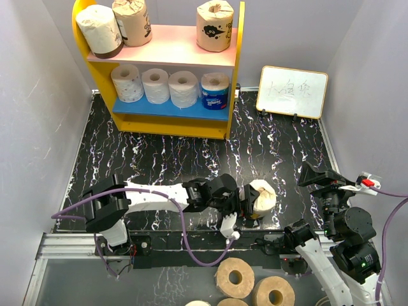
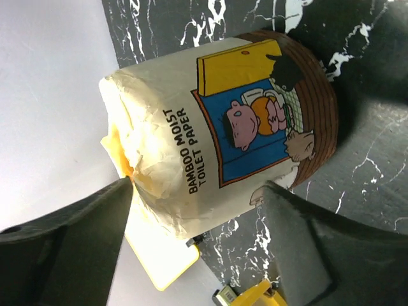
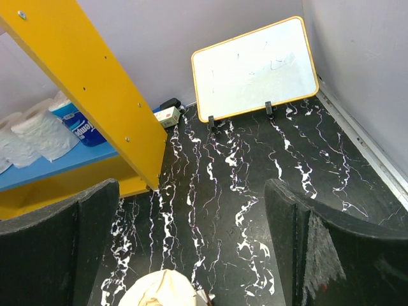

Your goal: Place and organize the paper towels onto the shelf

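Observation:
A cream-wrapped toilet paper roll [image 1: 262,196] with a cartoon label [image 2: 217,134] is on the black marbled table, right of centre. My left gripper [image 1: 244,205] is closing on it, fingers [image 2: 95,217] at both sides. Its top also shows in the right wrist view [image 3: 159,290]. The shelf [image 1: 167,56] stands at the back left. Its pink board holds a white roll [image 1: 99,29] and two tan printed rolls [image 1: 132,22] [image 1: 215,25]. Its blue board holds three white rolls [image 1: 155,85] and a blue-wrapped roll [image 1: 215,93]. My right gripper [image 1: 317,175] [image 3: 191,191] is open and empty.
A small whiteboard [image 1: 293,92] [image 3: 255,67] leans on the back wall at right. Wide bare tan rolls [image 1: 234,278] lie below the table's near edge. The shelf's yellow side panel [image 3: 95,83] is left of my right gripper. Grey walls close both sides.

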Available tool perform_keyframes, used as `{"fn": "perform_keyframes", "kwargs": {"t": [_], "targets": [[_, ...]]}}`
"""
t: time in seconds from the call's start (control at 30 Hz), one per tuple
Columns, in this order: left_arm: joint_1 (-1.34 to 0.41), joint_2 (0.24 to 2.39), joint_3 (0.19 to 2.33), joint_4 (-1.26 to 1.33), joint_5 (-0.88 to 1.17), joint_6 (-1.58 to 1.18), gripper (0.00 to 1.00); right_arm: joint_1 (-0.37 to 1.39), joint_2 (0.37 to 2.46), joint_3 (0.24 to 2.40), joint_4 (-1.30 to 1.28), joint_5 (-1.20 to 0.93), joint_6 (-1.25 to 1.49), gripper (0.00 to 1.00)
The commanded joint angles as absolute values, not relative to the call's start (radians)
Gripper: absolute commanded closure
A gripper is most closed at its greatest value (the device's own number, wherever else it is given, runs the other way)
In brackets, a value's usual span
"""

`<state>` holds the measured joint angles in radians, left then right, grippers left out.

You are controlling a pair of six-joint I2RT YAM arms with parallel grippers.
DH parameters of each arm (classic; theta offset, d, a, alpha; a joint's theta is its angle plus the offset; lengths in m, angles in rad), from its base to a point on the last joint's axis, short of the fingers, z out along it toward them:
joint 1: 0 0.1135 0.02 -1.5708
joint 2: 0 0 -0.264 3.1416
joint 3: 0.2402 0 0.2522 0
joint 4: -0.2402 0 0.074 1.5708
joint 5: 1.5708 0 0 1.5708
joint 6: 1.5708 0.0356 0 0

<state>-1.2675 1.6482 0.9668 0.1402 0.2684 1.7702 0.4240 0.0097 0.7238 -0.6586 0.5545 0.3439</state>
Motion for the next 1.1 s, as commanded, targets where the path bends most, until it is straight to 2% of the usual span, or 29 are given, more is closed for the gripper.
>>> {"fn": "perform_keyframes", "kwargs": {"t": [0.0,0.23,0.33,0.37,0.4,0.43,0.77,1.07], "targets": [[-1.283,1.657,1.020,0.008,0.247,1.791,0.28,0.434,-0.006,0.759,-0.645,0.568,0.348,0.04],[-1.297,1.666,1.005,-0.013,0.232,1.820,0.66,0.437,-0.006,0.762,-0.647,0.573,0.351,0.04],[-1.300,1.670,0.990,0.000,0.232,1.826,0.73,0.439,-0.006,0.762,-0.647,0.573,0.353,0.04],[-1.301,1.669,0.985,0.008,0.232,1.828,0.81,0.438,-0.006,0.762,-0.647,0.574,0.353,0.04],[-1.303,1.671,0.980,0.020,0.232,1.828,0.93,0.437,-0.006,0.762,-0.648,0.575,0.353,0.04],[-1.306,1.672,0.972,0.041,0.232,1.825,1.00,0.438,-0.006,0.762,-0.648,0.575,0.353,0.04],[-1.314,1.685,1.041,-0.073,0.211,1.833,1.00,0.443,-0.006,0.762,-0.650,0.578,0.355,0.04],[-1.261,1.642,1.277,-0.289,0.166,1.751,1.00,0.452,-0.007,0.762,-0.650,0.581,0.357,0.03]]}}
